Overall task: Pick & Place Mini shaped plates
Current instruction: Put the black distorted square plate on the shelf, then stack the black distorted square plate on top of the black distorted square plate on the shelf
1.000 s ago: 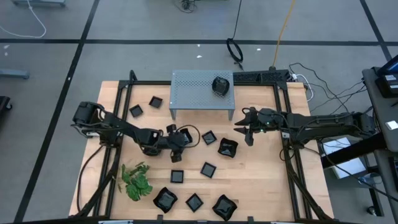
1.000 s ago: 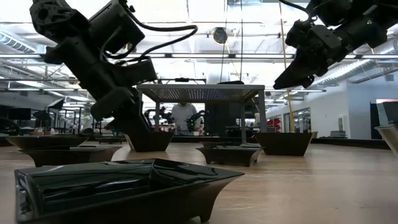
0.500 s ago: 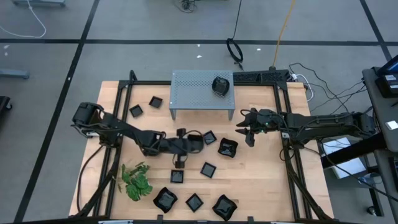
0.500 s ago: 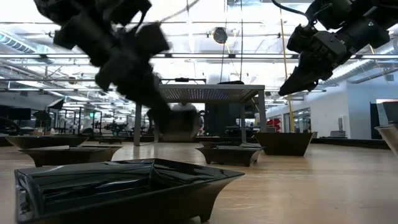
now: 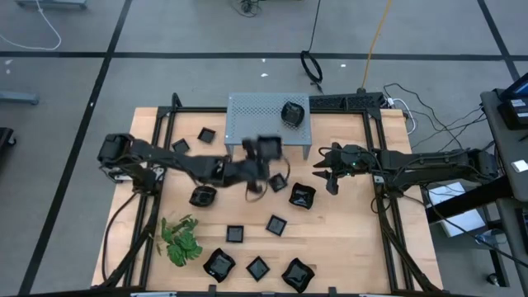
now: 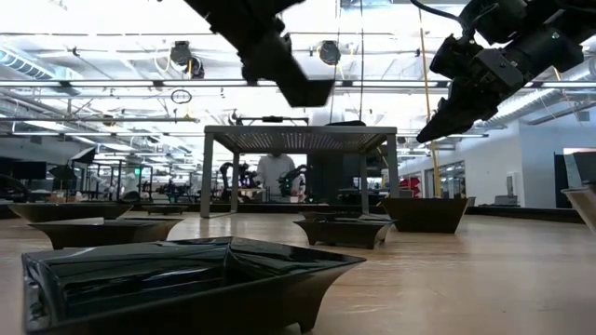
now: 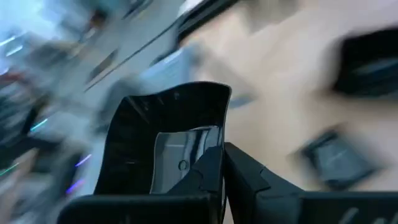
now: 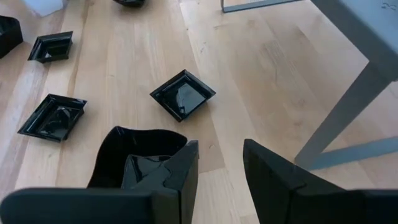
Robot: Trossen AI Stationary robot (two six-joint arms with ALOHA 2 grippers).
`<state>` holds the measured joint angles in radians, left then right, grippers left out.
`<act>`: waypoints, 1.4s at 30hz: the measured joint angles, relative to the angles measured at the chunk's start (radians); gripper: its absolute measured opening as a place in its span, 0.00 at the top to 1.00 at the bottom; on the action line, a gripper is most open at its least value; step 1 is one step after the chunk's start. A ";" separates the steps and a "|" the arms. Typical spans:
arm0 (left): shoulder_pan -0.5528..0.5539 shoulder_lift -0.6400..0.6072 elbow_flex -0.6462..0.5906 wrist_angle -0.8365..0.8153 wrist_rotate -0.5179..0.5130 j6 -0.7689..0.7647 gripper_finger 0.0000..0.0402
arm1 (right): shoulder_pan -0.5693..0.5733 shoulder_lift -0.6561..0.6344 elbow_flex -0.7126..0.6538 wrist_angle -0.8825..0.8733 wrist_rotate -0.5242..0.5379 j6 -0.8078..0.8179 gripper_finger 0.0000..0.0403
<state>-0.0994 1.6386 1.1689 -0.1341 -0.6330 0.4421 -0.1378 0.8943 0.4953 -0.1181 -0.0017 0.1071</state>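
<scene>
Several mini shaped plates, small glossy black dishes, lie on the wooden table (image 5: 346,239). One more plate (image 5: 293,113) sits on the grey perforated stand (image 5: 256,120). My left gripper (image 5: 264,153) hangs high in front of the stand, shut on a square black plate (image 7: 161,130), which shows in the low view as a dark wedge (image 6: 307,90). My right gripper (image 5: 322,175) hovers open above the table, right of the stand. A wavy-edged plate (image 8: 134,162) lies below it. My left gripper pinches the plate's side rim (image 7: 217,134) between its two fingers (image 7: 208,174), one on the dish's inner side and one outside. The plate is lifted clear of the table and tilted up on edge, ahead of the fingers.
A green leafy sprig (image 5: 180,239) lies at the near left. Black frame rails (image 5: 375,157) run along the table's sides. The stand's legs (image 8: 348,106) are close beside my right gripper. A flat square plate (image 8: 182,94) lies ahead of it.
My left gripper has risen from the table with the plate and swung toward the far edge and the stand, rolling as it went. The plate, resting on the table a second ago, now hangs high and tilted.
</scene>
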 joint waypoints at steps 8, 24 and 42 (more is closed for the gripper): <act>0.222 0.000 0.145 -0.350 -0.074 -0.052 0.98 | 0.000 0.000 0.000 0.000 0.000 0.000 0.71; 0.447 -0.002 0.149 -0.410 0.185 -0.278 0.92 | 0.000 0.000 0.000 0.000 0.000 0.000 0.71; 0.222 -0.088 0.198 -0.339 0.278 -0.195 0.52 | 0.000 0.000 0.000 0.000 0.000 -0.017 0.71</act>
<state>0.1223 1.5505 1.3666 -0.4732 -0.3547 0.2473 -0.1375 0.8944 0.4953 -0.1177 -0.0013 0.0902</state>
